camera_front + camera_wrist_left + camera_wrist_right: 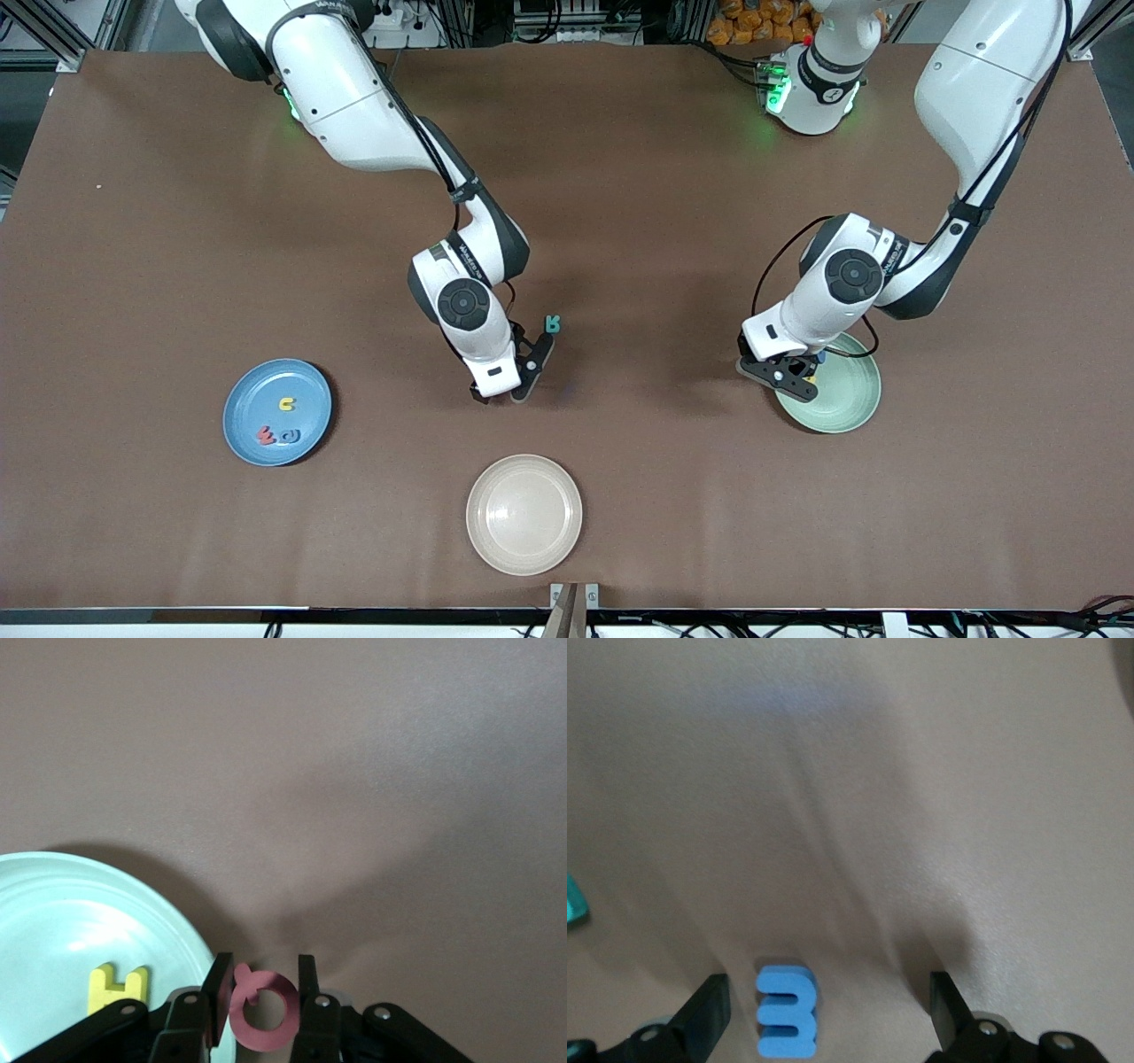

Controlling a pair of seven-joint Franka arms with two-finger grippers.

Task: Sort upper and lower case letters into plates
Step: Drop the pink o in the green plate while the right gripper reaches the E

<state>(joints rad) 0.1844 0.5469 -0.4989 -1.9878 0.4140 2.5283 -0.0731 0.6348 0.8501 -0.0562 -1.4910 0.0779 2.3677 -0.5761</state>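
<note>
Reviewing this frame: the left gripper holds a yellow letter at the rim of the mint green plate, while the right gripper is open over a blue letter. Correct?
Not quite. The left wrist view shows the left gripper shut on a red letter; the yellow letter already lies in the mint green plate. The rest holds.

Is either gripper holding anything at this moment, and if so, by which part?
The left gripper, at the mint green plate's rim, pinches a red Q-shaped letter by its two outer edges. The right gripper holds nothing: it is open around a blue letter lying on the table.

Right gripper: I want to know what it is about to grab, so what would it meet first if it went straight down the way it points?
Probably the blue letter, lying on the table between the open right gripper fingers.
</note>
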